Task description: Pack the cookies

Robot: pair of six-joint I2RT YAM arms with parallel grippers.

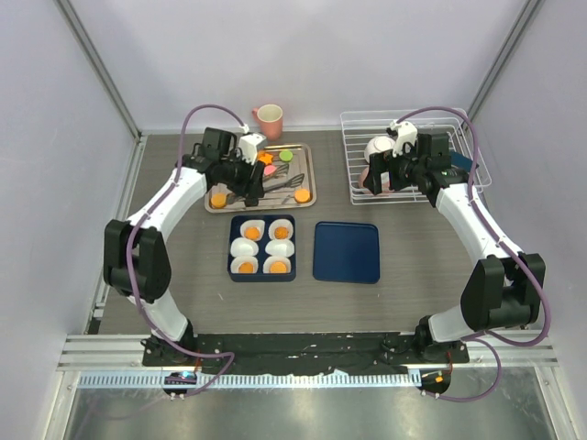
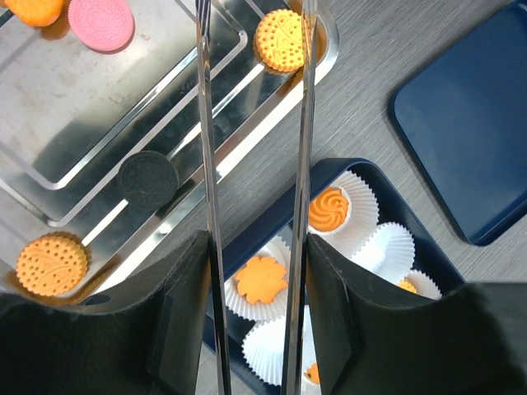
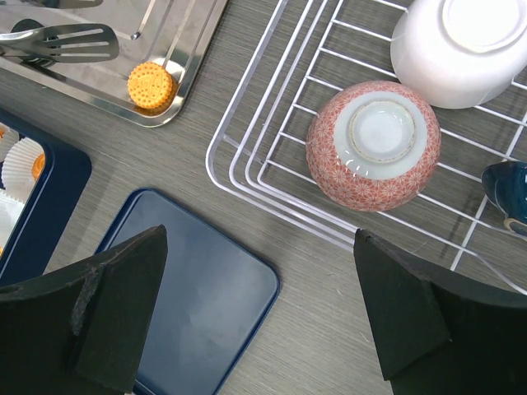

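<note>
Cookies lie on a steel tray [image 1: 309, 174]: orange ones [image 1: 218, 199] [image 1: 300, 194] and a green one [image 1: 286, 155]. The left wrist view shows a pink cookie [image 2: 100, 22], a black one [image 2: 147, 178] and orange ones [image 2: 52, 264] [image 2: 281, 39]. My left gripper [image 1: 240, 174] [image 2: 255, 313] holds metal tongs [image 2: 206, 164]. Their two arms reach over the tray's corner, with an orange cookie showing between them. The dark blue box [image 1: 231, 247] holds white cups with orange cookies [image 2: 328, 208] [image 2: 261, 279]. My right gripper [image 1: 381, 179] [image 3: 259, 247] is open and empty over the table.
The blue lid [image 1: 347, 251] [image 3: 198, 296] lies right of the box. A wire rack [image 1: 413, 156] at back right holds a red patterned bowl [image 3: 373, 144] and a white bowl [image 3: 461, 45]. A pink mug [image 1: 269, 119] stands behind the tray. The tongs' slotted ends reach over the tray.
</note>
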